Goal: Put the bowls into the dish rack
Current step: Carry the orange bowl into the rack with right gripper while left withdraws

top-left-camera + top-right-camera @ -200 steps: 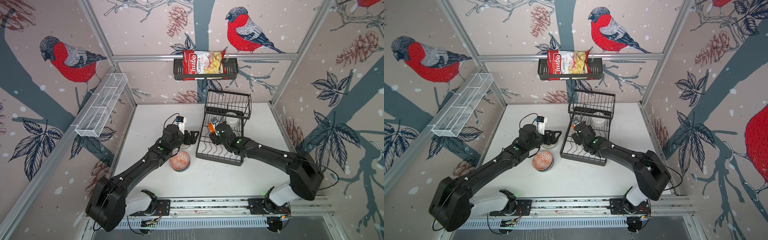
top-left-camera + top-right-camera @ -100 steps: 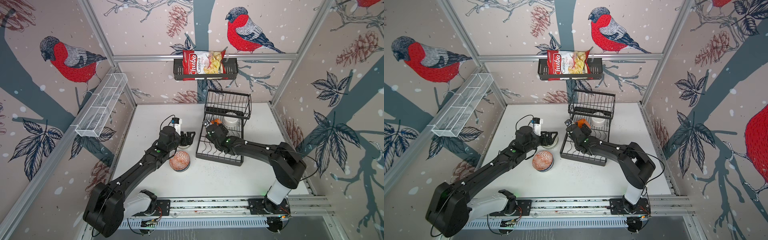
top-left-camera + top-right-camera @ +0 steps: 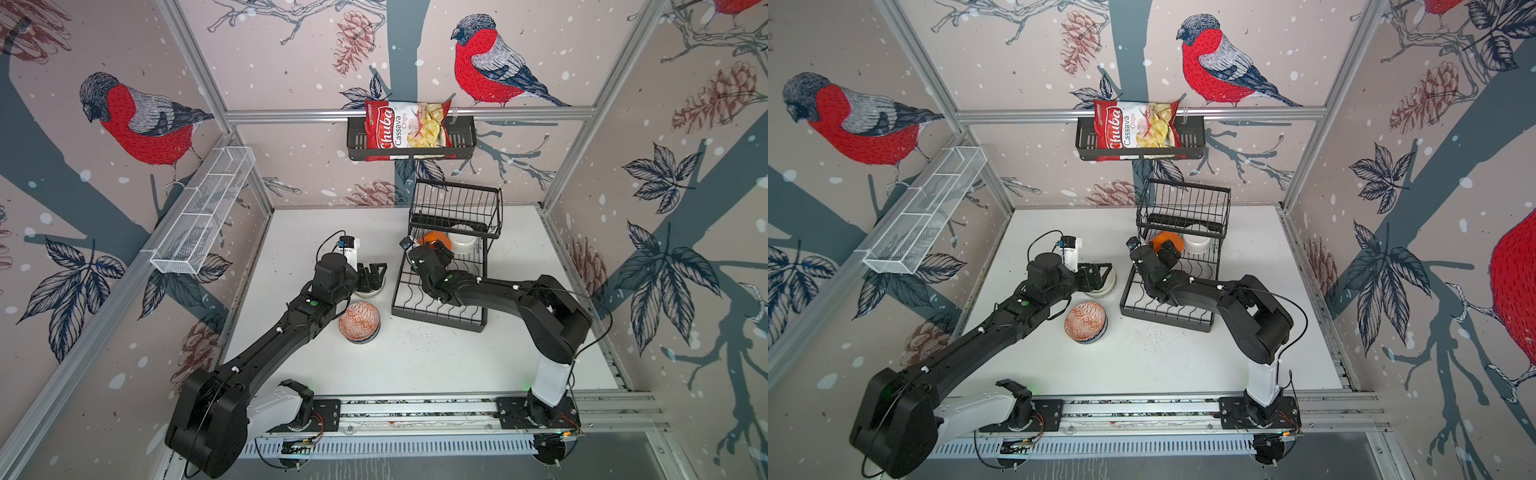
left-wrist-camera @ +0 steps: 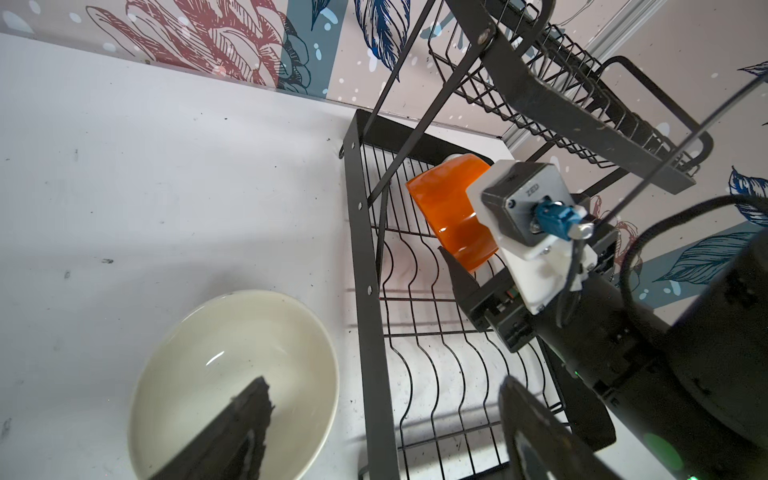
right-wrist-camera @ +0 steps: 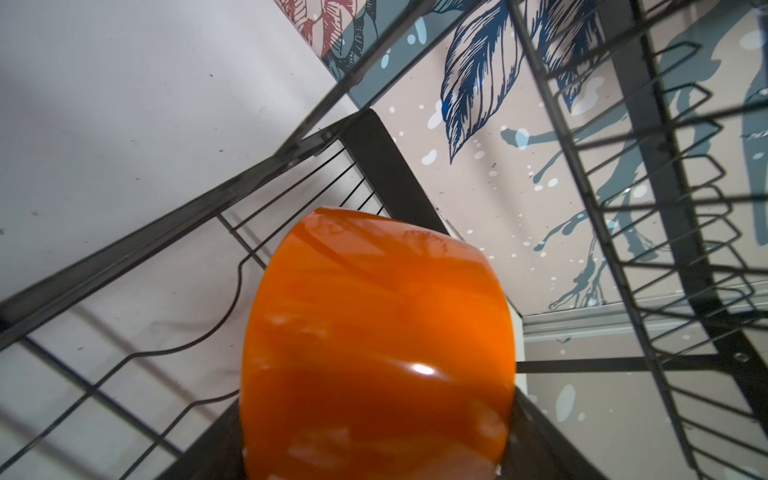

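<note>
The right end effector (image 3: 435, 250) is grasping the orange bowl (image 3: 432, 238) and holds it tilted on its side over the back part of the flat tray of the dish rack (image 3: 438, 321), under the raised basket tier. In the right wrist view the orange bowl fills the space between the two fingers, and the curved wire dividers are seen below it. A white bowl (image 3: 462, 245) stands in the same tray, just beside the orange one. The left end effector (image 3: 372, 277) is released, with its jaws standing wide apart, and it hovers over a cream bowl (image 4: 232, 353) that stands on the table (image 3: 415, 361) close to the left edge of the rack. One finger is above the inside of this bowl. It does not touch it. A patterned bowl (image 3: 358, 322), orange-red, stands on the table nearer to the front.
</note>
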{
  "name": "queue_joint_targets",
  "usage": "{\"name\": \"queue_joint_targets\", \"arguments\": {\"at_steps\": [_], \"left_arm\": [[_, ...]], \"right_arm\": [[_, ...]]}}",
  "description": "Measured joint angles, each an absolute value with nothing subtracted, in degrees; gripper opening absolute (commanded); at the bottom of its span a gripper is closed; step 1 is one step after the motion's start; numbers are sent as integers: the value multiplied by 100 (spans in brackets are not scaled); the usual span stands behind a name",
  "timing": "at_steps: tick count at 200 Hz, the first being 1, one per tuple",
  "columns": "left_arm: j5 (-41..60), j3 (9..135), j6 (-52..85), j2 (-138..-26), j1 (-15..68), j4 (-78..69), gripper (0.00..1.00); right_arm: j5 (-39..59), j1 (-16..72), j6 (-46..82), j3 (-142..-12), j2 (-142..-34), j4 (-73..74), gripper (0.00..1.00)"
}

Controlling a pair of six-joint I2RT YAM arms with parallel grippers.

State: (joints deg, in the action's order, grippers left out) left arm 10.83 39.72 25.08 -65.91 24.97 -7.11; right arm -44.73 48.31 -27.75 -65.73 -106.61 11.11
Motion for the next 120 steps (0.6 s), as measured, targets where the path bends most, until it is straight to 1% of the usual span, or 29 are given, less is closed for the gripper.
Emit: {"name": "queue_joint_targets", "arguments": {"at_steps": [120], "left_arm": [[1098, 3922, 2508, -6569, 2438, -709, 85]], "right_arm": [[-4563, 4609, -3660, -6744, -11268, 1964, 79]]}}
